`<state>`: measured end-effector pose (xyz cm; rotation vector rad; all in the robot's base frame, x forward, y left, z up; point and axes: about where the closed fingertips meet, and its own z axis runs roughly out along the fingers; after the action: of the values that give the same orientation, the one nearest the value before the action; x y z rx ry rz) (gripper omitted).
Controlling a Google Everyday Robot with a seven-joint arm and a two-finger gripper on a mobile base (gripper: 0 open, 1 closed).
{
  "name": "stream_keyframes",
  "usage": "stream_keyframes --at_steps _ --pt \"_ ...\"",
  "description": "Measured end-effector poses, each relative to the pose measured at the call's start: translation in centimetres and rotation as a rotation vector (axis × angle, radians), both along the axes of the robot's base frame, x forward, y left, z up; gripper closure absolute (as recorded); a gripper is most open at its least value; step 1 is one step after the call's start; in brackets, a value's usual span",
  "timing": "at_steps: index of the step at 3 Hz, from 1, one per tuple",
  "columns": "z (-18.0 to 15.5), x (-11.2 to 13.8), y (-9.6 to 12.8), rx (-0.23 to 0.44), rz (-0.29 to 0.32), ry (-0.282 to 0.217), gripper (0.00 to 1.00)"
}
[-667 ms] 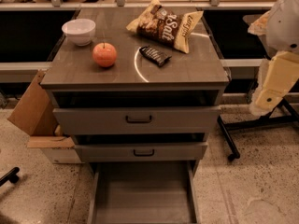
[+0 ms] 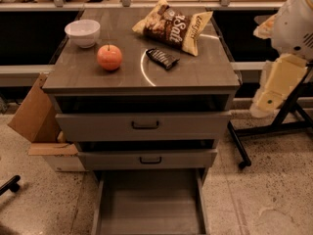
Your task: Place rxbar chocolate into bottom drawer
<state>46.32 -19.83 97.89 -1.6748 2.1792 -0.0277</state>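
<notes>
A grey-brown cabinet of three drawers is shown from the front and above, topped by a flat wood-grain surface (image 2: 195, 75). The bottom drawer (image 2: 149, 202), a wide shallow tray with a plain grey floor, is pulled out toward the viewer, and nothing is seen lying in it. The two upper drawers (image 2: 98, 126), each fitted with a dark handle, are stacked above it.

At the right edge the robot's white arm (image 2: 296, 18) is seen, ending in the cream-coloured gripper (image 2: 268, 98). The gripper hangs beside the cabinet, above the level of the surface and well apart from everything on it. It is released.

A brown cardboard box (image 2: 32, 114) leans against the cabinet's left side. On the surface, a crinkled yellow-brown chip bag (image 2: 173, 26) lies at the back right, a small white bowl (image 2: 82, 32) stands at the back left, and a round orange-red apple (image 2: 109, 58) sits just in front of the bowl. The rxbar chocolate (image 2: 162, 58), a small flat bar in a dark wrapper with pale lettering, lies near the middle of the surface, just in front of the chip bag and to the right of the apple.

Compared with a moment ago, nothing on the surface has been moved. Only the arm has shifted slightly at the right edge. The bar is judged not yet grasped, so the reach toward it is still to be made.
</notes>
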Motion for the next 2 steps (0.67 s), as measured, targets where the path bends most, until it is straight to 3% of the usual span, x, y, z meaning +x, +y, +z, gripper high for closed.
stream_keyframes --at_steps 1,2 --pt "-1.07 2.62 1.92 0.139 -0.008 -0.004 0.00" --pt "-1.52 3.12 2.06 0.142 -0.017 -0.004 0.00"
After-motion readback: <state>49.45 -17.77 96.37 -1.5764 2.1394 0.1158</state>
